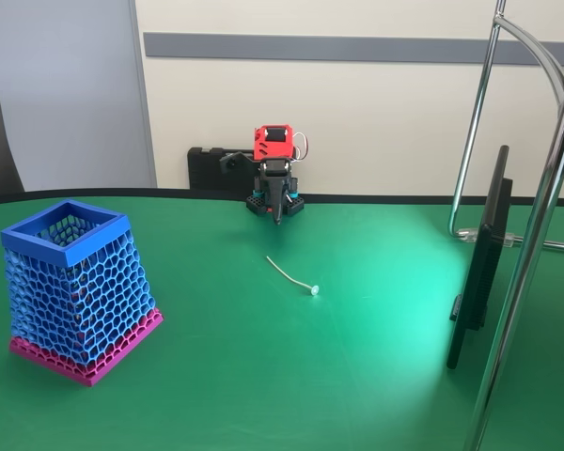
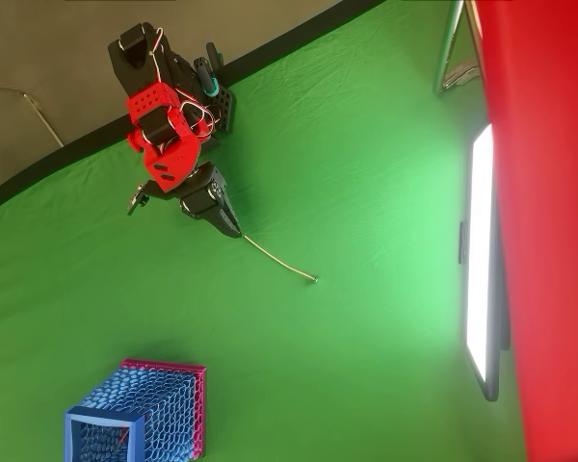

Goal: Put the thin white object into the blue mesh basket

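Observation:
The thin white object (image 1: pixel 292 276) lies flat on the green table near the middle, its small knob toward the front right; the overhead view shows the same strand (image 2: pixel 278 257) running diagonally. The blue mesh basket (image 1: pixel 70 287) stands at the front left on its magenta base, slightly tilted, and it sits at the bottom left of the overhead view as basket (image 2: pixel 140 419). My gripper (image 1: pixel 278 214) hangs folded at the back of the table on the red and black arm, pointing down, jaws together. In the overhead view the gripper (image 2: pixel 233 229) tip sits just by the strand's plain end.
A dark monitor (image 1: pixel 479 258) stands edge-on at the right, next to chrome stand tubes (image 1: pixel 531 244). The table (image 1: pixel 263 376) ends at a black edge by the wall, behind the arm base.

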Motion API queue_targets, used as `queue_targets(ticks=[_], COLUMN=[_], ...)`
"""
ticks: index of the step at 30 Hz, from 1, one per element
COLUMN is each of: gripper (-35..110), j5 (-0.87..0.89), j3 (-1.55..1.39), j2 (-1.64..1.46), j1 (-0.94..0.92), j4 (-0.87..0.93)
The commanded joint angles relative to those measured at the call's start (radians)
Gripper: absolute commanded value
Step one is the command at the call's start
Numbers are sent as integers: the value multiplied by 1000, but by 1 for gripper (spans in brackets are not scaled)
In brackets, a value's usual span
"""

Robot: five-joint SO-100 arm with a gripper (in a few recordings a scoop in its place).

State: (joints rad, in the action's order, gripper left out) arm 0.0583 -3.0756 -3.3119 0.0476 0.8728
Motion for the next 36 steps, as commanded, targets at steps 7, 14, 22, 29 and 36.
queue_targets(ticks=[7,14,22,29,36], gripper=[1,1,1,1,1], j5=[14,92,239,408,577], j3=[54,196,399,664,919], j2=[202,449,761,1083,1348], j1=[2,14,57,103,127], j4=[-156,-206,-207,-138,-37])
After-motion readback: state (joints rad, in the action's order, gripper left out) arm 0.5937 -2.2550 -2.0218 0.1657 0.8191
